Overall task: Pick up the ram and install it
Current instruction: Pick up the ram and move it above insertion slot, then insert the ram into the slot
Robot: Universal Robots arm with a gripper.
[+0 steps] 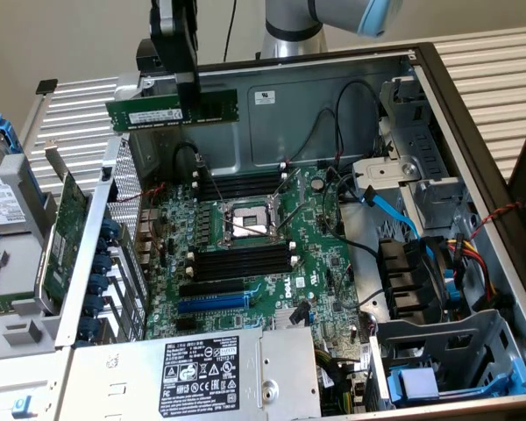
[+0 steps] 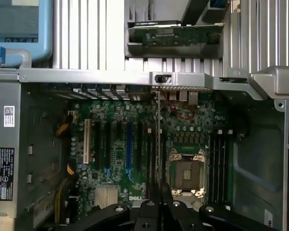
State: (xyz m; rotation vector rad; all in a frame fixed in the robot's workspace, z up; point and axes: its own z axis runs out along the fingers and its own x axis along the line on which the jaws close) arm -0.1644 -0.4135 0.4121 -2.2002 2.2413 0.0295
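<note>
Gripper (image 2: 159, 195): black fingers nearest the wrist camera, clamped on the ram (image 2: 158, 144), which shows there edge-on as a thin line running out over the board (image 2: 135, 139). Ram (image 1: 149, 112), exterior view: green stick with black chips and a white label, gripped at about mid-length by the gripper (image 1: 189, 103), held in the air in front of the back wall of the case (image 1: 333, 88), well apart from the board below and touching nothing else. Attitude: standing on edge, broad face toward the exterior camera; long axis near level, running from the exterior view's left to its right, the left end a shade lower; roughly parallel to the black slots (image 1: 241, 186) either side of the socket (image 1: 245, 221), and the wrist view agrees. Which long edge carries the contacts cannot be made out; probably the lower. Handling, by judgement: very light, stiff along its length but thin, so likely to crack under twist; chips and contact edge fragile; flat faces smooth, apt to pivot in a narrow pinch. Best hold: across the two flat faces near the middle, as here, leaving the lower edge and both ends free. Also present: power supply (image 1: 202, 373); card (image 1: 66, 228) outside the case at the exterior view's left
</note>
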